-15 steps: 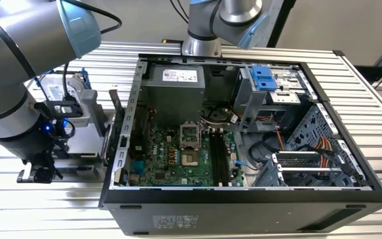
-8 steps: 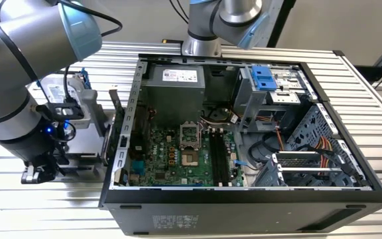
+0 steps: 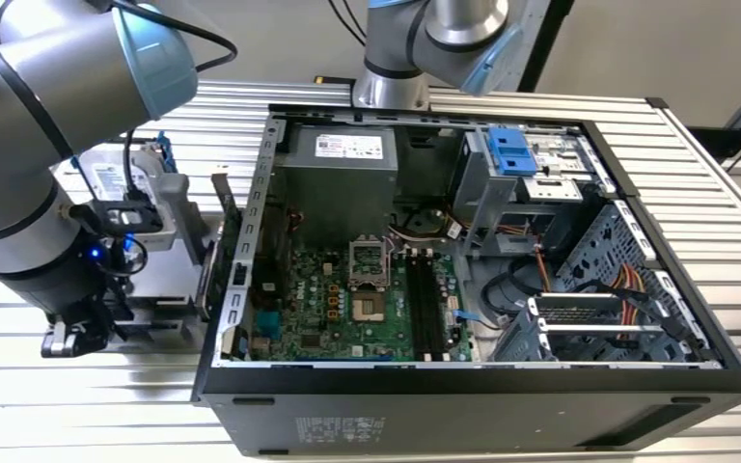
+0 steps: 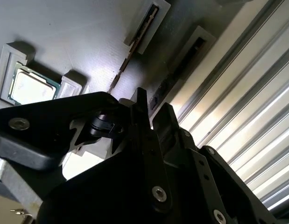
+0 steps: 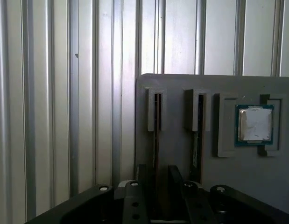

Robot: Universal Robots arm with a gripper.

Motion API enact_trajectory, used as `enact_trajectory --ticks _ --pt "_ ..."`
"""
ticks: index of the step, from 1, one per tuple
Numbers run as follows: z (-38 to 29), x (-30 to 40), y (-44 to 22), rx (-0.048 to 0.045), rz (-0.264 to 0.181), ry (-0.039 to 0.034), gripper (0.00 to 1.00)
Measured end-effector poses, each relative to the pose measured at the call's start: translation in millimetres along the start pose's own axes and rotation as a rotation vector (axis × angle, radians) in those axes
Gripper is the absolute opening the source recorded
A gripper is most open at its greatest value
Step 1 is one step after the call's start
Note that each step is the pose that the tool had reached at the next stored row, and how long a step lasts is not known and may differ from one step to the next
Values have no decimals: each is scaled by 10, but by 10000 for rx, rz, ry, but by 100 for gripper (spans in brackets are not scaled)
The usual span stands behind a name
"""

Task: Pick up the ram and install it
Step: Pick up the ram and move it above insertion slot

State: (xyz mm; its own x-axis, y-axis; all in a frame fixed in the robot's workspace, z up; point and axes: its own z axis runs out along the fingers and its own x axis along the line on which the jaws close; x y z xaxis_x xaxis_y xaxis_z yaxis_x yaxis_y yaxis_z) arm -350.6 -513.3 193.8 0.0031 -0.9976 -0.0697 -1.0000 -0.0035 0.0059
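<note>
exterior view overlooks the open case [image 3: 474,391]; both wrist views closely share the tray [image 5: 175,93] [image 4: 88,37].

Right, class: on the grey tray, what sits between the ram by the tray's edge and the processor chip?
A second slotted holder, apparently holding another stick, between the ram and the processor chip, in the first wrist view.

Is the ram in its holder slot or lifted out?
In. In the first wrist view the ram sits on edge inside its slot in the gray holder, gripper at its end.
</note>
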Motion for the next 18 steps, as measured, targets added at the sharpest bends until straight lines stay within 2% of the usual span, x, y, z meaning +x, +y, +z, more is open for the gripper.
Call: enact_trajectory --ticks 5,6,18 --pt "1 0 0 0 0 0 100" --pt "1 0 0 0 0 0 0" --pt "4 1 0 0 0 0 0"
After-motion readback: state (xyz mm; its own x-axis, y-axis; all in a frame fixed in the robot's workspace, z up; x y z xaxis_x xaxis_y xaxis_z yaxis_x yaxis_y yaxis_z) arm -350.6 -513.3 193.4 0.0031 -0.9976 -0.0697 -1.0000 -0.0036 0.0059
